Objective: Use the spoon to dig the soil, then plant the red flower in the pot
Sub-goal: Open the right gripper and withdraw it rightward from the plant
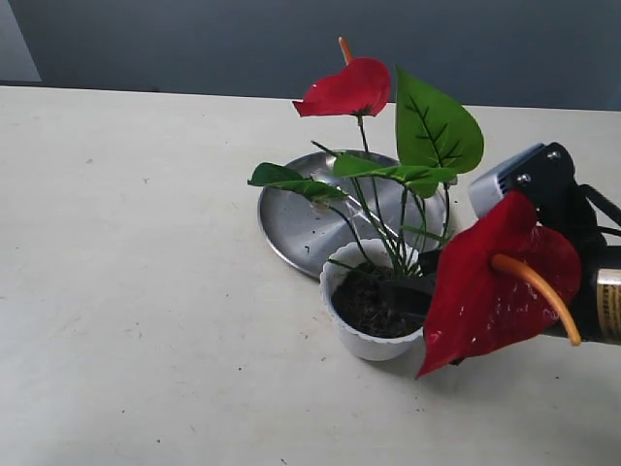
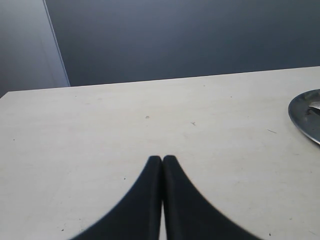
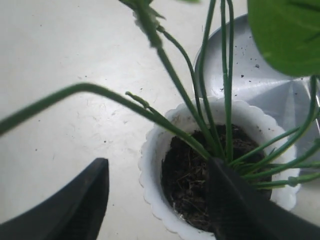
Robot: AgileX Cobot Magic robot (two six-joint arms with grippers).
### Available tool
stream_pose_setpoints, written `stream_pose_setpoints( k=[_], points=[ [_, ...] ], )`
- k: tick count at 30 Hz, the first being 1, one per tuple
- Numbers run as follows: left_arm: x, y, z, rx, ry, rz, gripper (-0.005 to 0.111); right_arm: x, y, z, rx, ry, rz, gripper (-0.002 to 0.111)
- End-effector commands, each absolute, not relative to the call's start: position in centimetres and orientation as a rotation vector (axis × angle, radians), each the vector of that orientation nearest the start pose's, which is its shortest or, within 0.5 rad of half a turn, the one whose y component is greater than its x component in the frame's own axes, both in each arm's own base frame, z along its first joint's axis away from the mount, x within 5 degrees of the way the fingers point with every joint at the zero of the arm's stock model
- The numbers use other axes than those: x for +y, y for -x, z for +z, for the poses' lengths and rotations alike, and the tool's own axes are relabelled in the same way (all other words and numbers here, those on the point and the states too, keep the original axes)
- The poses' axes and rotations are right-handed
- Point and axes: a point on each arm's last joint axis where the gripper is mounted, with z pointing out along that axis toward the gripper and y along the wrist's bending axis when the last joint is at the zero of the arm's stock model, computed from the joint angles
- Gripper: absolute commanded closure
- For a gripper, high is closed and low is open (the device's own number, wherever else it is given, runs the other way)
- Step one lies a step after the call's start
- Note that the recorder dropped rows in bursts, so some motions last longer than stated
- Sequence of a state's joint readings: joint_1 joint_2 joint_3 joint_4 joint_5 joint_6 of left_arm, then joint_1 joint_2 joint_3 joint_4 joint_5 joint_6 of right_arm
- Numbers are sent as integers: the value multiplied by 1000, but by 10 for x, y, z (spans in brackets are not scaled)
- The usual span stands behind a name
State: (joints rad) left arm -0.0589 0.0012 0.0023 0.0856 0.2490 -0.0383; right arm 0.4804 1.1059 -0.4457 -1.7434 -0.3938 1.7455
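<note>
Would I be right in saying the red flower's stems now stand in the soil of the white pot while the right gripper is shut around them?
Not quite: the right gripper is open. The right wrist view shows its fingers spread wide apart, one beside the stems. The red flower does stand in the soil of the white pot.

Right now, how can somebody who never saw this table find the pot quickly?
Find the round steel plate on the pale table. The pot stands just in front of it. Small and white, it has a wavy rim, dark soil and green stems inside.
</note>
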Motion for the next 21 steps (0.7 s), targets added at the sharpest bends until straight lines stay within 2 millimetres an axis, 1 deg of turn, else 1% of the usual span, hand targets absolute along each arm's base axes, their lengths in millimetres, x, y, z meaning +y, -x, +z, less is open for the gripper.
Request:
stream_pose_setpoints(
  k=[1, 13, 14, 17, 19, 21],
  points=[
    [-1, -55, 192, 1721, -65, 9, 106, 120, -157, 228, 2099, 745, 696, 53],
    [-1, -55, 192, 1721, -65, 9, 106, 122, -155, 229, 2103, 748, 733, 53],
    [-1, -55, 192, 1721, -65, 9, 106, 122, -154, 228, 2107, 746, 734, 53],
    [-1, -55, 192, 1721, -65, 9, 106, 119, -149, 218, 2150, 737, 739, 53],
    [-1, -55, 192, 1721, -65, 9, 106, 118, -147, 215, 2158, 734, 738, 53],
    [-1, -55, 192, 1721, -65, 9, 106, 117, -145, 218, 2143, 731, 739, 53]
  ],
)
